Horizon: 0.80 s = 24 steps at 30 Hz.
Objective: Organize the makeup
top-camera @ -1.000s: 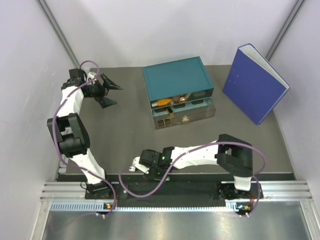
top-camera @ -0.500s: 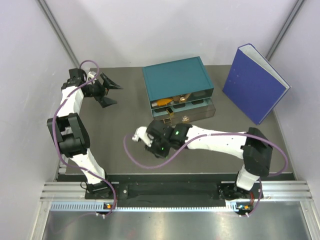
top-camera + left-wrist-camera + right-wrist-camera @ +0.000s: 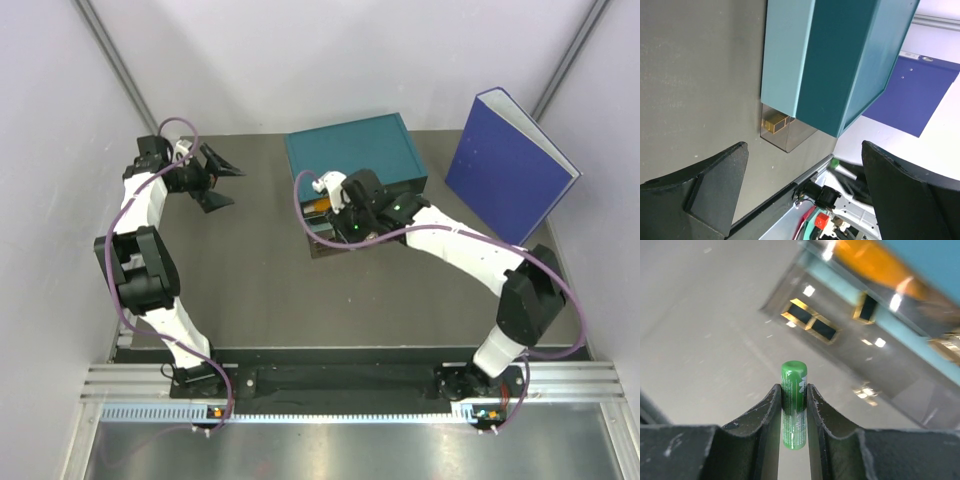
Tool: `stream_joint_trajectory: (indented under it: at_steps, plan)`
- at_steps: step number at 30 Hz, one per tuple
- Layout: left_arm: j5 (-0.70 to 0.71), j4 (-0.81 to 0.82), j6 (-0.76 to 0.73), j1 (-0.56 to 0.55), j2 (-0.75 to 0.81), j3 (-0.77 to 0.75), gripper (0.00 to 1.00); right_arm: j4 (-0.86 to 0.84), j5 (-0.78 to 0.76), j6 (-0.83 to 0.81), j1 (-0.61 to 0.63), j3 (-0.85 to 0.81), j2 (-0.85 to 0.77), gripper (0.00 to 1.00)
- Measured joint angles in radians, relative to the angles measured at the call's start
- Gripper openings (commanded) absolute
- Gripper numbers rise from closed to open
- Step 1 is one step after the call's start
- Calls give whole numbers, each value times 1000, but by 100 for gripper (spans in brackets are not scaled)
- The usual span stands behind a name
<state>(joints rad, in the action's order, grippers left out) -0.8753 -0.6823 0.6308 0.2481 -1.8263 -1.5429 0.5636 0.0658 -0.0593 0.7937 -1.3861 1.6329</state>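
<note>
Green and capsule-shaped, a small plastic makeup stick (image 3: 793,377) is standing upright between the two dark fingers (image 3: 765,415) of the right gripper (image 3: 793,389), which are pressing on it from both sides so that its rounded cap is poking out past the fingertips. The right wrist view is showing the stick hanging in the air above the grey table (image 3: 250,270), just in front of the clear plastic lower drawer that is sticking out of the teal drawer box (image 3: 350,150). Square black-and-gold cases (image 3: 807,322) are lying in the compartments of the lower drawer, and a blurred orange tube (image 3: 870,262) is lying in the upper one. From above, the right arm is reaching from its base across the table, and its wrist is covering part of the drawer fronts. The left gripper (image 3: 215,180) is hovering at the far left of the table, well apart from the box, with its jaws spread wide and nothing between them. Its own camera is looking along the side of the box, where one gold-edged case (image 3: 774,123) is showing through the clear drawer end. A big blue binder (image 3: 510,165) is standing at a lean to the right of the box.
</note>
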Motion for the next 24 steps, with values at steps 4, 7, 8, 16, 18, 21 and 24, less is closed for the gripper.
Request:
stream_joint_trajectory:
  at_steps: [4,7,8,16,18,21,24]
  plan:
    - [-6,17,4,0,0,0,99,-24,-15,0,-47,-31,52,8]
    - [-11,20,6,0,0,-1,99,-36,-20,-1,-63,-64,113,9]
    - [-14,21,7,0,0,-2,99,-43,-20,-2,-64,-73,130,9]
    - [-27,18,6,-2,2,-34,99,-50,-39,-11,-73,-216,303,21]
    - [-32,18,6,-4,3,-36,99,-46,-41,-11,-76,-251,332,39]
    - [-40,26,21,-10,4,-38,99,-35,-39,-8,-77,-281,353,57]
    - [-41,40,39,-24,6,-48,99,-17,-38,-4,-73,-284,353,66]
